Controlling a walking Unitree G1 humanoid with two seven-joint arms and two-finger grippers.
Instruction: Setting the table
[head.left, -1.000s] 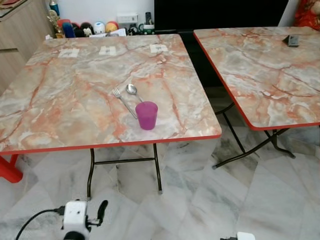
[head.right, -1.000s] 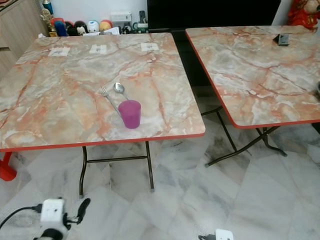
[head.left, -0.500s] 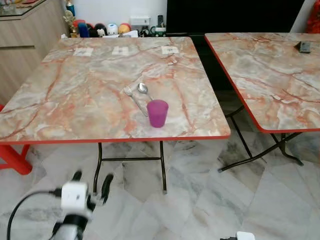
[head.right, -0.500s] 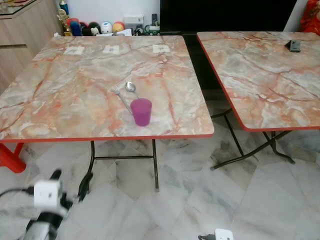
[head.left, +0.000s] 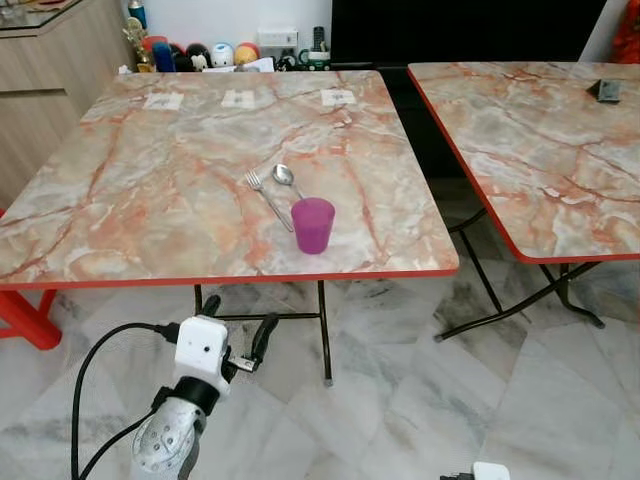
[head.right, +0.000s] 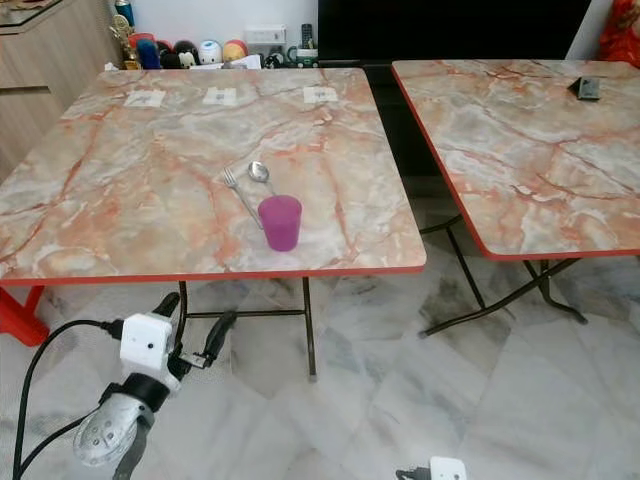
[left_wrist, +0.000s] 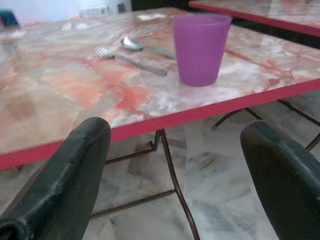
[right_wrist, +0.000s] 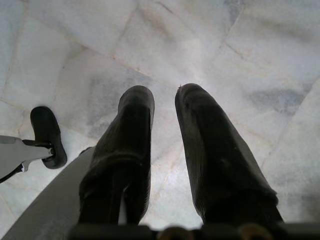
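Observation:
A purple cup (head.left: 313, 224) stands upright near the front edge of the marble table (head.left: 150, 200). Just behind it lie a fork (head.left: 264, 195) and a spoon (head.left: 285, 176). My left gripper (head.left: 237, 322) is raised a little above table height in front of the table's red edge, left of the cup, open with nothing between its fingers. In the left wrist view the cup (left_wrist: 200, 49) sits ahead between the two black fingers (left_wrist: 70, 180), with the fork (left_wrist: 127, 58) beside it. My right gripper (right_wrist: 164, 100) hangs idle over the floor, fingers close together and empty.
A second marble table (head.left: 540, 150) stands to the right across a gap, with a small dark object (head.left: 607, 90) on it. Paper cards (head.left: 238, 98) lie along the first table's far side. A wooden cabinet (head.left: 40, 90) and red stool (head.left: 25, 320) are at left. Folding legs (head.left: 322, 330) stand under the table.
My left arm has risen from just below table height toward the table's front edge, its fingers now spread. The camera has shifted slightly; cup, fork and spoon have stayed in place.

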